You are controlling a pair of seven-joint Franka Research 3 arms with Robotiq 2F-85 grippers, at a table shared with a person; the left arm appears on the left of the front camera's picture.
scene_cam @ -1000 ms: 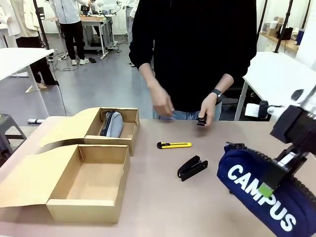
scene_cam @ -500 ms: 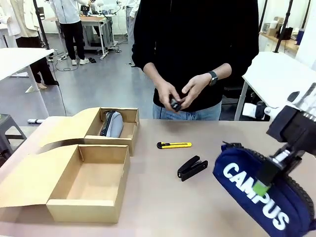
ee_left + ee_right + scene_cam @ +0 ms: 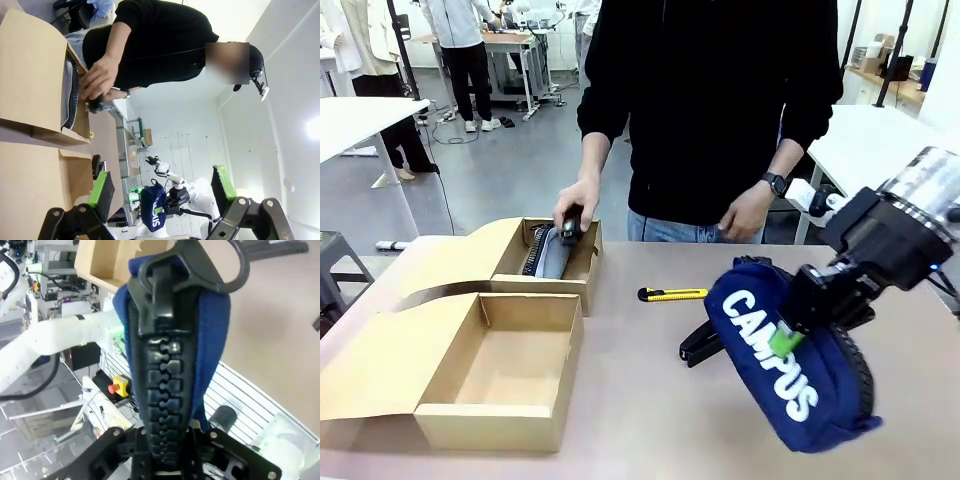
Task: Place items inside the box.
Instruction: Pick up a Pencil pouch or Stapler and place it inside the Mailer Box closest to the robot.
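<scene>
Currently my right claw [image 3: 786, 340] clamps the CAMPUS pencil case [image 3: 820, 400]; large cardboard box [image 3: 490, 425] at 8 o'clock empty, utility knife [image 3: 672, 294] and stapler [image 3: 695, 346] unpacked.

Robotics lab: white worktables [image 3: 360, 115], an equipment bench [image 3: 510, 42] and floor cables [image 3: 447, 132] far beyond the right claw [image 3: 782, 343]; emergency-stop button [image 3: 116, 386] off to its side.

"CAMPUS" in white block capitals (slanting down to the right) across the side of the navy pencil case [image 3: 760, 370]. White lettering on it in the left wrist view too small to read.
</scene>
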